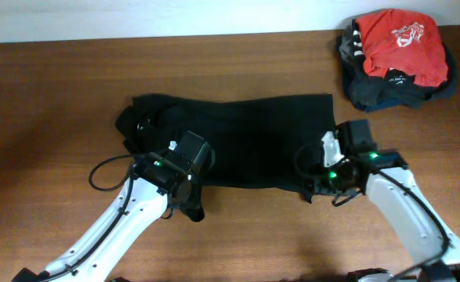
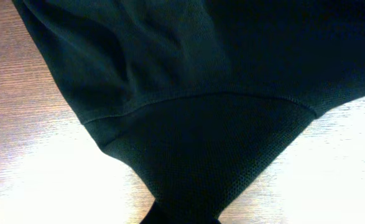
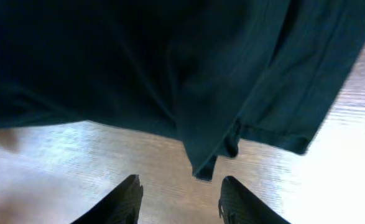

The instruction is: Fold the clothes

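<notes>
The clothes [image 1: 245,141] are one black garment spread across the middle of the table, bunched at its left end. My left gripper [image 1: 189,205] is at the garment's front left corner. In the left wrist view the black fabric [image 2: 194,143] narrows to a pinched point at the bottom edge, so the gripper is shut on it; its fingers are hidden. My right gripper [image 1: 314,188] is at the front right corner. In the right wrist view it [image 3: 181,182] is open over bare wood, with a hanging hem corner [image 3: 204,165] just ahead of the fingertips, not touching.
A pile with a red t-shirt [image 1: 394,43] on top of dark navy garments [image 1: 378,94] sits at the back right corner. The wooden table [image 1: 49,110] ends at the white back edge [image 1: 135,19].
</notes>
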